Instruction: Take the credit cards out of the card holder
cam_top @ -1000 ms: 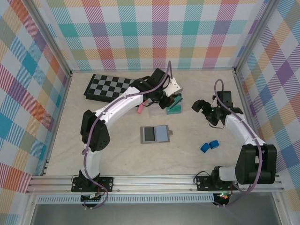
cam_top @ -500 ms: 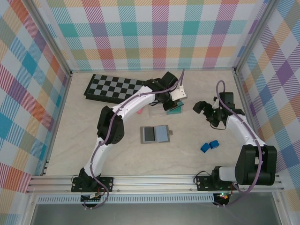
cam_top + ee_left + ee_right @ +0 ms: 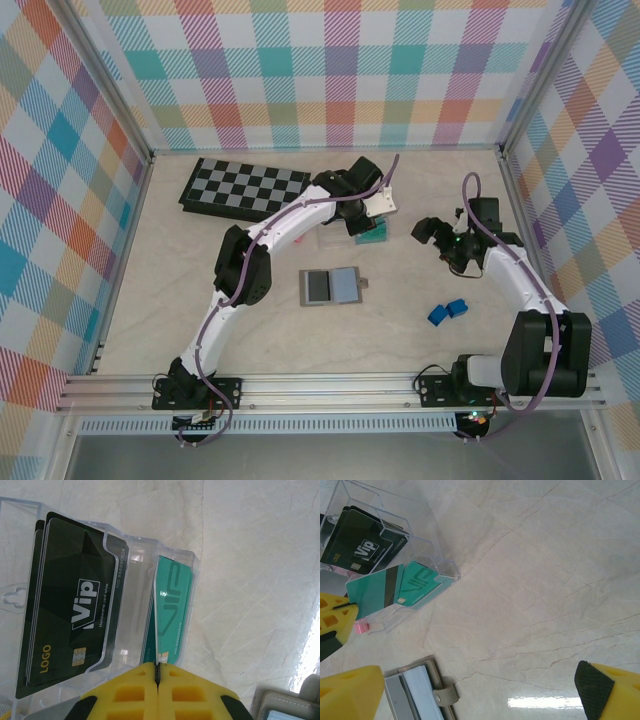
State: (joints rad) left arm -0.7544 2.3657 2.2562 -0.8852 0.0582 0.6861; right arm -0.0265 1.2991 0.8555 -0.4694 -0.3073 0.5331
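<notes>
The card holder (image 3: 330, 287) lies flat nearer than both pincers, the right gripper (image 3: 432, 232) hangs with jaws apart, and farther off the left gripper (image 3: 158, 677) is clamped on a teal credit card (image 3: 370, 592) at the clear box (image 3: 120, 534), black credit cards (image 3: 65, 595) alongside.

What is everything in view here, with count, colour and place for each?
checkerboard: one, black and grey, back left.
clear box: one, see-through, mid-back.
black cards: at least two, stacked in one compartment of the box.
held teal card: one, pinched by the left gripper at the box.
second teal card: one, in the box's other compartment.
wallet: one, grey-blue, open flat, in the middle.
pink bit: one, small, beside the box.
blue pieces: seemingly two, right of the wallet.
left gripper: yellow fingers, shut on the held teal card.
right gripper: yellow fingers, open, empty, right of the box.
</notes>
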